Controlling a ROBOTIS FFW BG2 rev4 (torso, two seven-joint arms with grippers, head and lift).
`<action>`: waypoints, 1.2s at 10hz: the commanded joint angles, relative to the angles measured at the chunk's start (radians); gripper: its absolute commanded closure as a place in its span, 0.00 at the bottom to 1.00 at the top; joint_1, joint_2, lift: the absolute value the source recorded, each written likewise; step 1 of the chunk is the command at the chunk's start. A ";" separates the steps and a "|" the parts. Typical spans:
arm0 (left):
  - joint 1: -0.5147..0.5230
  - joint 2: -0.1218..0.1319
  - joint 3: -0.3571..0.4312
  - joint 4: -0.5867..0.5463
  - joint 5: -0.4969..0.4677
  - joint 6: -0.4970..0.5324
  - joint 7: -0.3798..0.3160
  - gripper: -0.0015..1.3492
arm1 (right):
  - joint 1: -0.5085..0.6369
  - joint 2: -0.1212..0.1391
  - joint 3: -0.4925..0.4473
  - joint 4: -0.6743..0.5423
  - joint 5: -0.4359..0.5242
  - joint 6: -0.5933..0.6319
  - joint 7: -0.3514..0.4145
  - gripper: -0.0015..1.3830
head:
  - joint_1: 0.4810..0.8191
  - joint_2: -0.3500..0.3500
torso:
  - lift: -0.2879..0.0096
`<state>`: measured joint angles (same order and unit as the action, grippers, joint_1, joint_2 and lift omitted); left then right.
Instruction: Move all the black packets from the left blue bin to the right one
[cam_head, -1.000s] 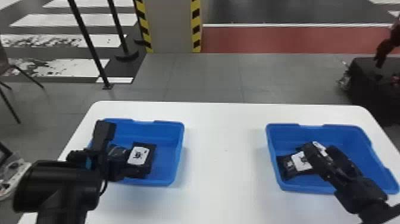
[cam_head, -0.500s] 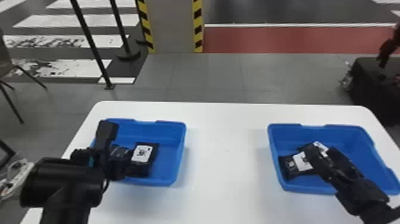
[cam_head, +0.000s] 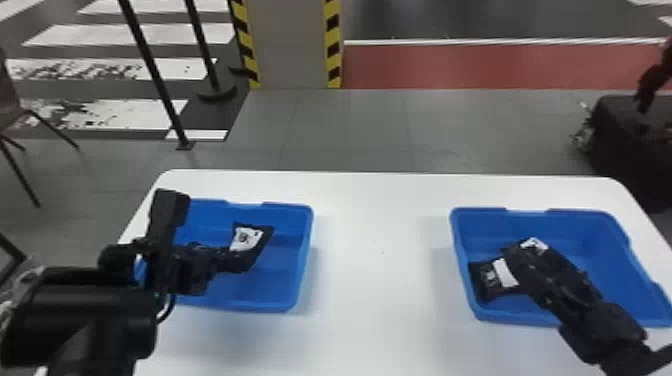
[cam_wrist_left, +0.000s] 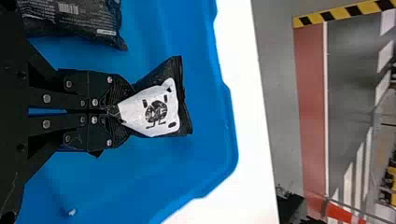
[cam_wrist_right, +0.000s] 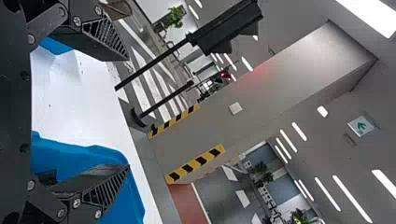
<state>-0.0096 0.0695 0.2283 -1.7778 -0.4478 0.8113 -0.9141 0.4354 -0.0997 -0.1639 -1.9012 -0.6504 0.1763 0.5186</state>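
Jaws of the left gripper (cam_wrist_left: 116, 111) are clamped together, and they've got one! A black packet (cam_head: 247, 242) is pinched by its gathered end, inside the left blue bin (cam_head: 300, 260) at ten o'clock, its labelled end fanning out toward two o'clock. Soft stuff by the look of it: light, creased, likely pliable, with a glossy wrapper that could slip or swing from so narrow a bite. Firm but gentle, then, no crushing! Next up is the second packet (cam_wrist_left: 72, 18), lying beside it; take that one across the middle, I'd say, for better balance. And over at two o'clock, the right gripper (cam_wrist_right: 128, 112) hangs above the right blue bin (cam_head: 575, 225), jaws spread wide with nothing between them, while other black packets (cam_head: 492, 280) lie in the bin below.
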 joint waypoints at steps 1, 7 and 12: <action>0.068 -0.004 -0.009 -0.150 0.060 -0.011 -0.017 0.89 | -0.004 0.000 0.018 -0.014 0.000 0.040 0.018 0.16 | 0.63 0.62 | 0.60; 0.064 -0.016 -0.291 -0.172 0.291 -0.168 -0.045 0.89 | -0.185 0.012 0.113 0.126 -0.020 0.098 0.107 0.16 | 0.63 0.46 | 0.60; -0.052 -0.010 -0.465 -0.047 0.356 -0.193 -0.051 0.89 | -0.269 0.018 0.149 0.170 -0.014 0.098 0.107 0.16 | 0.63 0.31 | 0.60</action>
<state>-0.0422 0.0600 -0.2151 -1.8458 -0.0979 0.6232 -0.9648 0.1797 -0.0813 -0.0229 -1.7361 -0.6658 0.2748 0.6259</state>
